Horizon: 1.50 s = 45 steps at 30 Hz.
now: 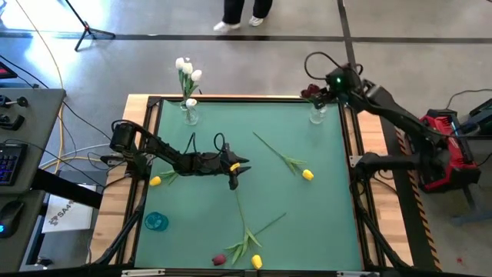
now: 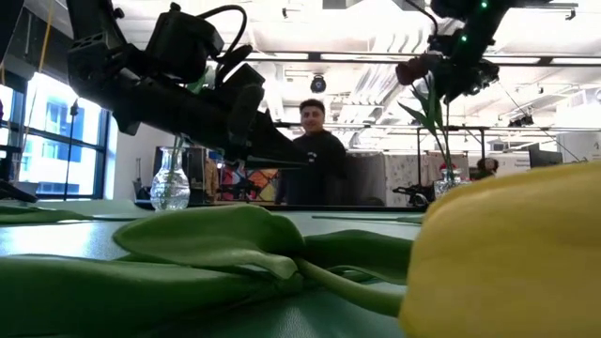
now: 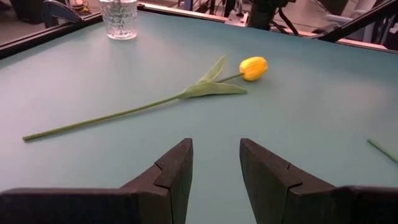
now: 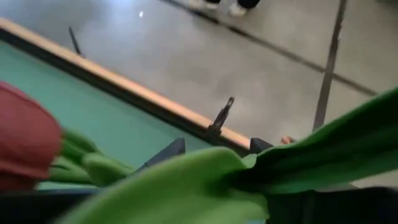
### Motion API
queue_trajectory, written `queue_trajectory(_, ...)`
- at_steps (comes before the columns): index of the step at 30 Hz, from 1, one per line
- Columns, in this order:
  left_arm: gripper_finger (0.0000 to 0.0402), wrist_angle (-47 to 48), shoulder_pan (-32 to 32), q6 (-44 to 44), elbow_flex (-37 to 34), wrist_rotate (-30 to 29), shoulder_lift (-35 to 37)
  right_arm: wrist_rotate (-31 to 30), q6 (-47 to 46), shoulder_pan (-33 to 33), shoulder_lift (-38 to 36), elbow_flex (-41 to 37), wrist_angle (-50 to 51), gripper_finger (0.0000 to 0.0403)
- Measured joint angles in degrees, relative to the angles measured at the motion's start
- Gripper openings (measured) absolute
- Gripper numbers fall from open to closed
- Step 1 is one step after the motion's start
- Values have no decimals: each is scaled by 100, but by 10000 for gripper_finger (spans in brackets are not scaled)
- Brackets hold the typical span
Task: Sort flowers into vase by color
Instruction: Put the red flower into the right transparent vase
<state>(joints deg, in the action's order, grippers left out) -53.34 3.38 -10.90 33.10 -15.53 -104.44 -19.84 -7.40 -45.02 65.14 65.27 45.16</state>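
High view. Green table mat, wooden-edged. Left gripper hangs over the mat's middle. Right gripper is at the far right corner, over a glass vase, with a dark red tulip at it. A second vase at the far left corner holds white tulips. Loose yellow tulips lie on the mat: one right of centre, one by the left edge, one at the near edge beside a loose red tulip.

Low view. Red tulip's stem hangs down to the right vase.

Left wrist view. Fingers spread, holding nothing; a yellow tulip lies ahead.

Right wrist view. Red head and leaves fill the frame; whether the fingers pinch the stem cannot be told.

Step judged: seating a red tulip in the right vase. Next: release it, then fetch another flower.
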Motion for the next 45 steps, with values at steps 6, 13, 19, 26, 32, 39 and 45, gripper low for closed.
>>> queue_trajectory(6, 122, 0, -11, 2, 0, 95, 0, 87, -69, -37, 602, 1096, 1201, 169)
queue_trajectory(13, 122, 96, -11, 0, 0, 173, -2, 149, 317, -113, 1014, 1955, 2267, 169)
queue_trajectory(19, 122, 79, -11, 0, 0, 173, -2, 244, 1134, -113, 1178, 1716, 2258, 170)
queue_trajectory(26, 122, 192, 7, -2, 0, 174, -2, 450, 2109, -106, 1299, 1522, 2545, 193)
queue_trajectory(32, 122, 188, -4, -2, 0, 214, -2, 583, 2044, -108, 1294, 1522, 3083, 211)
queue_trajectory(39, 122, 216, -4, -49, 0, 213, -2, -56, 583, -113, 1258, 1522, 3685, 209)
queue_trajectory(45, 122, 340, -64, -152, 0, 214, -2, -143, 268, -111, 1124, 1522, 3999, 209)
